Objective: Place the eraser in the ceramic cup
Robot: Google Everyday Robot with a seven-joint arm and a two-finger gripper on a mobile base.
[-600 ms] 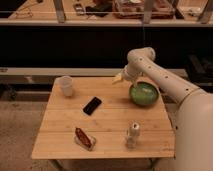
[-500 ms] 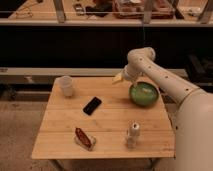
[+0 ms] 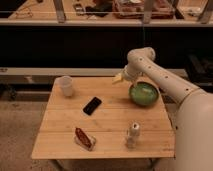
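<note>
Eraser lies flat at mid-frame on the table, apart from the ceramic cup at upper left. Gripper hovers right of centre beside the green bowl, fingers spread, empty.

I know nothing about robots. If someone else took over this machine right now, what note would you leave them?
End effector: open, holding nothing, above the far edge of the table, just left of the green bowl.
Eraser: lying flat near mid-table, well apart from the end effector.
Ceramic cup: upright near the far left corner.
Done: nothing yet.
Left: reach the eraser, grasp it, carry it to the cup, release it inside.
</note>
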